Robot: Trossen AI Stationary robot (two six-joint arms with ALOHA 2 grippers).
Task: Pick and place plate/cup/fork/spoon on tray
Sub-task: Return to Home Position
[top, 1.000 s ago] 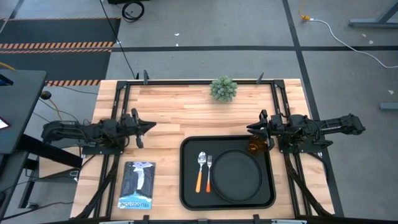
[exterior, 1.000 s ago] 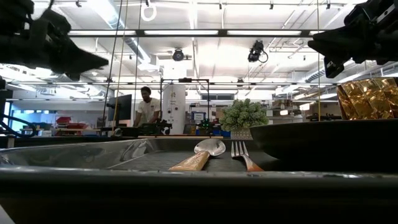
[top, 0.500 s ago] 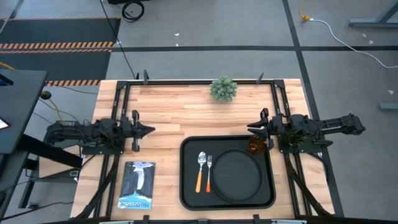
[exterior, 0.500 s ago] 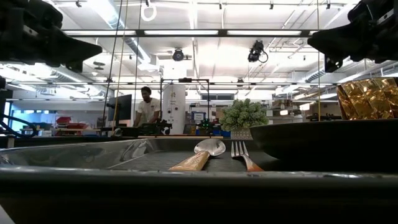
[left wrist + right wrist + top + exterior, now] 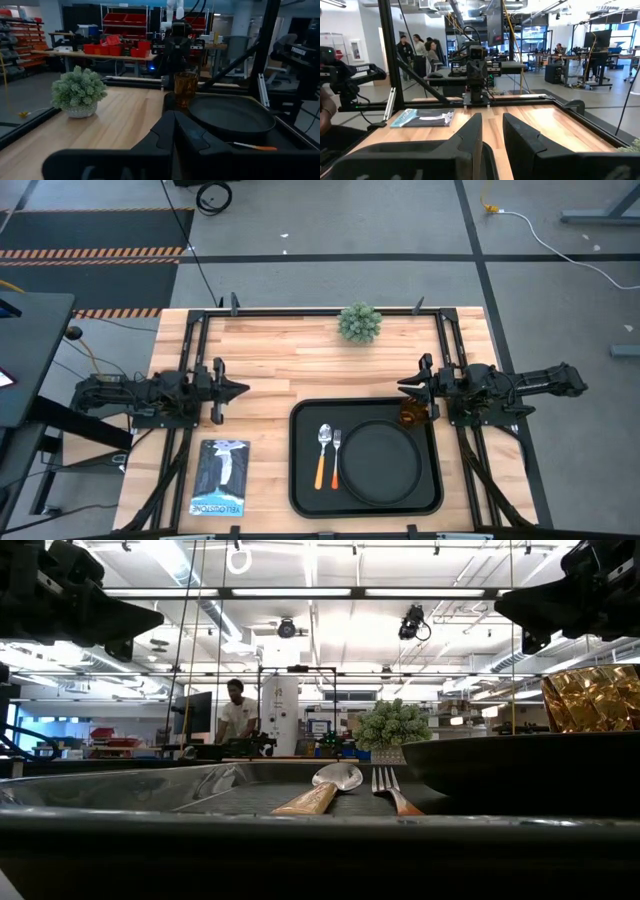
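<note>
Tray [image 5: 300, 480]: we see plate [image 5: 380, 462], spoon [image 5: 323, 452], fork [image 5: 336, 452] and cup [image 5: 412, 416] inside | left pincer [image 5: 236, 388]: closed, empty, left of tray | right pincer [image 5: 404, 387]: slightly open, empty, above cup

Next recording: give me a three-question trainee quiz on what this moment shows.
1. True or false: the plate lies on the tray.
2. Which is nearer the plate: A) fork B) spoon?
3. Fill in: the cup stands in the tray's corner nearest the ____ claw.

Key: 1 true; 2 A; 3 right. The left claw waits over the bare table, fingers shut.
</note>
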